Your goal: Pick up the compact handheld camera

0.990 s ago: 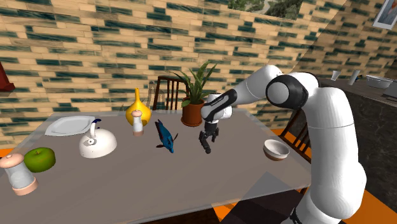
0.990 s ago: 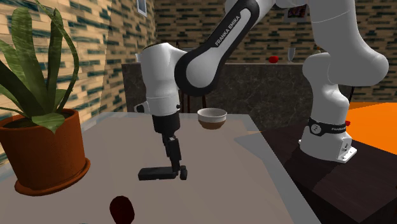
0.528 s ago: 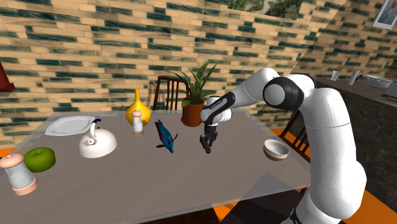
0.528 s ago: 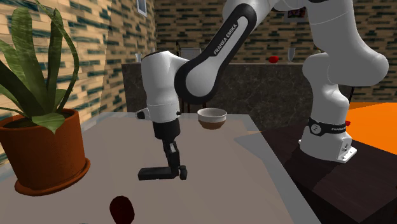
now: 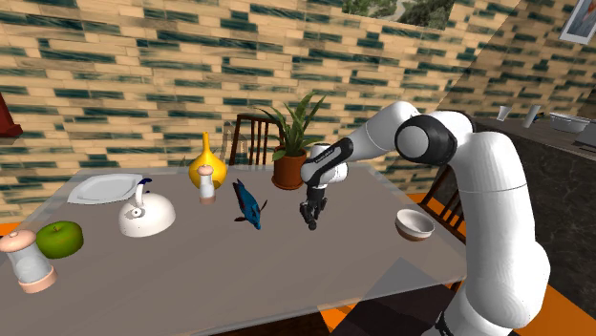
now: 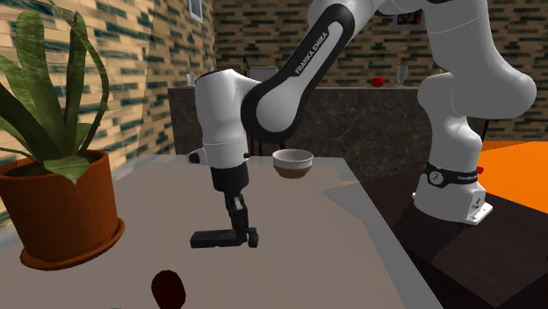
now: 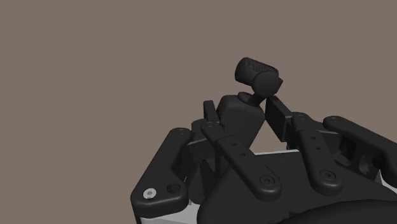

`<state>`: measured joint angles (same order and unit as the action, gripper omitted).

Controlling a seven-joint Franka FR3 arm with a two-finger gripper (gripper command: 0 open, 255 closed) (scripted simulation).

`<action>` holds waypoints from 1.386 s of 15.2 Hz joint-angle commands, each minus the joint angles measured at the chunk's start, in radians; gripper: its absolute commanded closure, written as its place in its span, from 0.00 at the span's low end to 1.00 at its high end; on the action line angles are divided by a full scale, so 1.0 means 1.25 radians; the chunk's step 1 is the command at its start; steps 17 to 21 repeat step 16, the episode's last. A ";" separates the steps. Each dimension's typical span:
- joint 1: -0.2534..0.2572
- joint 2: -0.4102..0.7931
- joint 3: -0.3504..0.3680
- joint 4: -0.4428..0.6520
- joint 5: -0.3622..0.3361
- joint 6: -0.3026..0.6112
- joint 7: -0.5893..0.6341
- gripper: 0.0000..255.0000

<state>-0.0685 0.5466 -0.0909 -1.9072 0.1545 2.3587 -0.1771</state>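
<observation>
Shoulder view — arm reaches out over the grey-brown table (image 5: 191,277). Gripper (image 5: 310,221) points straight down, tips at the tabletop, between a blue figurine (image 5: 248,203) and a white bowl (image 5: 415,223). A potted plant (image 5: 289,170) stands just behind it. What lies at the tips cannot be made out from here.

Second exterior view — the camera (image 6: 219,238) lies flat on the table: all black, a long low slab with a small knob at the end toward this view's right. The gripper stands upright over that knob end, fingertips down at the camera's level. The slab rests on the tabletop, not lifted. The bowl is behind it, the plant pot at this view's left.

Wrist view — the camera sits end-on between the fingers (image 7: 245,162). It is a matt black block with rounded shoulders, and a short stubby cylinder sits on a ball-like neck at its far end. No markings can be read on it. The jaws are narrow, one pad against each flank of the block, clasping it. Plain tabletop lies beyond.
</observation>
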 commanded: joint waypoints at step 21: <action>0.007 -0.108 -0.012 0.010 -0.021 -0.118 0.018 1.00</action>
